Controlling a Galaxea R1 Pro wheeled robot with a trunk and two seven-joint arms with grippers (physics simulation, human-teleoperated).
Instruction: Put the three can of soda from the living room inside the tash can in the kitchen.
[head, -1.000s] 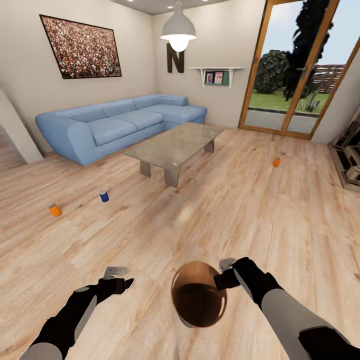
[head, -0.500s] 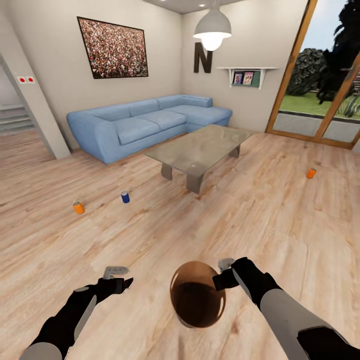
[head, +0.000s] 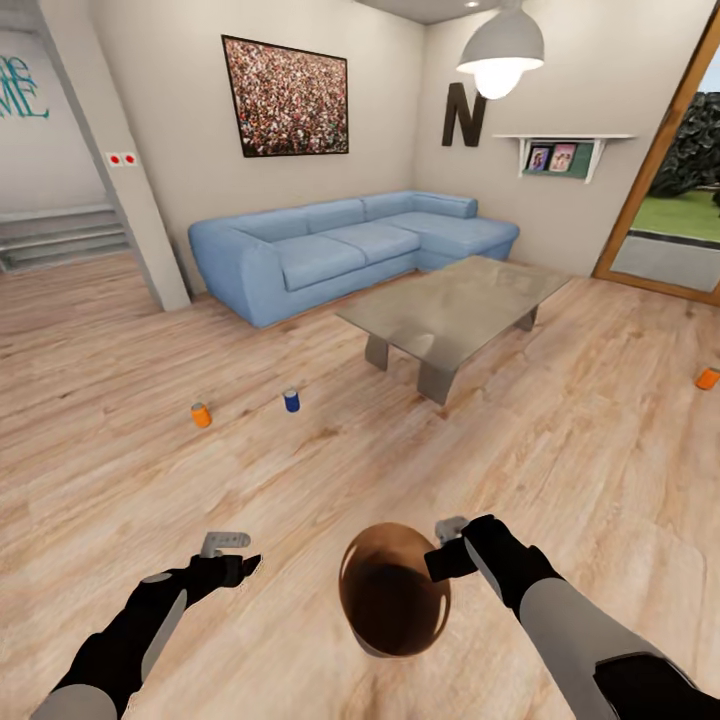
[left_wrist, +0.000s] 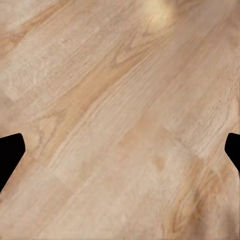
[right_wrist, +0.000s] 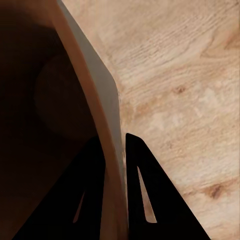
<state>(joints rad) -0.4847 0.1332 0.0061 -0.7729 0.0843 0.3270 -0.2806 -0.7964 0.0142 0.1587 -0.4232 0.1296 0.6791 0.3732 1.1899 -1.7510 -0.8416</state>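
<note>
Three soda cans are lying out on the wood floor (head: 560, 440) of the living room: an orange one (head: 201, 414) at about ten o'clock from the robot, a dark blue one (head: 291, 401) just beside it toward eleven o'clock, and a second orange one (head: 707, 378) well apart at two o'clock, cut by the picture's edge. Each is showing a silvery top, and the first two are standing upright.

Right at twelve o'clock, close in, the trash can (head: 393, 590) is hanging from the right end effector (head: 452, 545), whose fingers (right_wrist: 145, 195) are pinching its wall, one inside and one outside. Its glossy orange-brown inside is facing up, dark toward the bottom, and its outer wall is pale.

At the left, the other end effector (head: 226, 546) is hovering over bare boards with its fingers spread wide and nothing between them.

Beyond the cans, the glass coffee table (head: 460, 310) is standing at one o'clock and the blue corner sofa (head: 340, 245) behind it along the wall. Open floor is stretching between the robot and the two nearer cans, and a wide strip is running past the coffee table's near corner toward the far can. A pillar (head: 115, 160) and steps (head: 60, 235) are bounding the room at ten o'clock.
</note>
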